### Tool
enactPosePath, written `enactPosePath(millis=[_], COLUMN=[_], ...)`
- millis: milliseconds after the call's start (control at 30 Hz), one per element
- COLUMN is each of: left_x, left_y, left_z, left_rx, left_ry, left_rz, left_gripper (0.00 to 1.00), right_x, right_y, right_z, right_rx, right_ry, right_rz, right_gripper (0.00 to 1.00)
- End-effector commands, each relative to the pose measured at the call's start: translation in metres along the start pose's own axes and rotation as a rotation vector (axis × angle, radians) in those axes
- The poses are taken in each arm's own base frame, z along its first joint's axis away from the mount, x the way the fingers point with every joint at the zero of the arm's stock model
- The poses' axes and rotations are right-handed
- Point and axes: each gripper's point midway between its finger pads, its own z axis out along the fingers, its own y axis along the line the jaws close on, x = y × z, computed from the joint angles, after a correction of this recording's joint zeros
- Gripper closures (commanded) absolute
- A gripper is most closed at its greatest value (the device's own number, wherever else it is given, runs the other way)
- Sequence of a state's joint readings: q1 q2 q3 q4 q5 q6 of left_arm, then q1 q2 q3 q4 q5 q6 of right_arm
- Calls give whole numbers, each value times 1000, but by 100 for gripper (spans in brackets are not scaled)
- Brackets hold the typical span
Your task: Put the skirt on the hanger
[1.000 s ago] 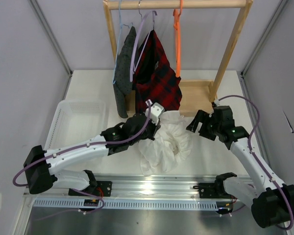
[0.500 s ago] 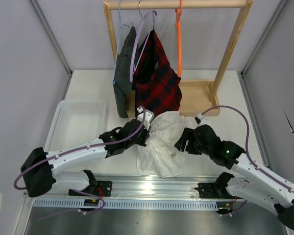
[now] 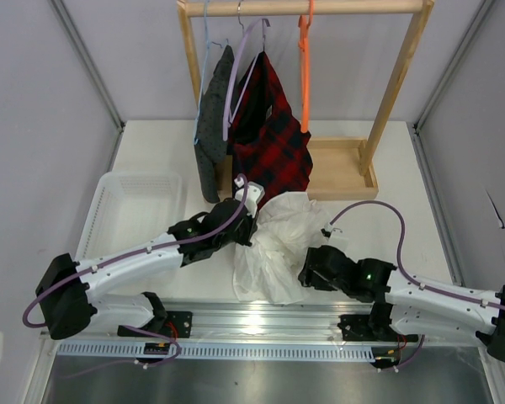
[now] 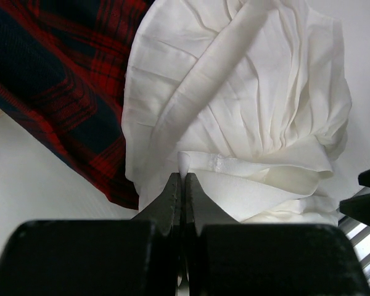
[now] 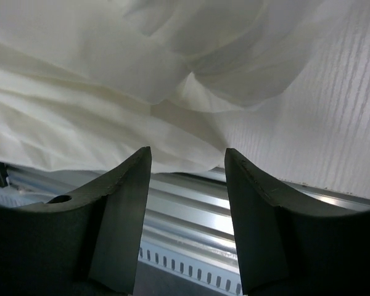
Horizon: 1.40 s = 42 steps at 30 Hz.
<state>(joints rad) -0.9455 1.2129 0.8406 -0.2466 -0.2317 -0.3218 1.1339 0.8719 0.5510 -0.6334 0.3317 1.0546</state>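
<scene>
The white skirt lies bunched on the table in front of the rack, its upper left part lifted. My left gripper is shut on a fold of the skirt, and white cloth shows pinched between its tips. My right gripper sits low at the skirt's near right edge. In the right wrist view it is open, and the skirt's hem lies just beyond the fingertips with nothing between them. The orange hanger hangs empty on the wooden rail.
A red-and-black plaid garment on a lavender hanger and a dark grey garment hang on the wooden rack. The plaid hem hangs beside the skirt. A clear basket sits at the left. A metal rail runs along the near edge.
My right arm has swung down and toward the near edge, to the skirt's near right side, and its jaws have narrowed. The left gripper keeps its hold and has moved lower.
</scene>
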Motion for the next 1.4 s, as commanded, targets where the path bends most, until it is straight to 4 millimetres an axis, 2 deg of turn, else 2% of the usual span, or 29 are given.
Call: enactPosePath(millis=[0, 100, 267, 467, 867, 1000, 1200, 1267, 1333, 1367], left_x=[-22, -27, -31, -33, -34, -34, -36, -36, -39, -40], left_y=[-4, -5, -7, -8, -6, -6, -5, -5, -5, -6], left_z=[-7, -9, -10, -9, -12, -12, -14, -14, -16, -16], left_rx=[17, 24, 26, 27, 22, 20, 17, 15, 15, 17], left_ry=[-43, -54, -54, -52, -57, -56, -63, -62, -68, -69], left_rz=[-9, -18, -23, -21, -21, -18, -13, -9, -5, -5], left_gripper=[100, 100, 100, 100, 100, 100, 100, 100, 100, 100], right_x=[-23, -34, -44, -38, -33, -33, -39, -41, -45, -45], right_y=[4, 1, 13, 5, 3, 4, -2, -4, -4, -4], right_z=[11, 19, 20, 29, 45, 51, 54, 55, 55, 55], right_rx=[15, 27, -18, 21, 52, 65, 99, 108, 120, 122], right_ry=[-114, -154, -172, -173, -197, -208, -260, -277, -290, -290], right_rz=[72, 88, 118, 148, 196, 198, 200, 194, 183, 179], right_gripper=[46, 50, 50, 51, 54, 60, 61, 64, 80, 80])
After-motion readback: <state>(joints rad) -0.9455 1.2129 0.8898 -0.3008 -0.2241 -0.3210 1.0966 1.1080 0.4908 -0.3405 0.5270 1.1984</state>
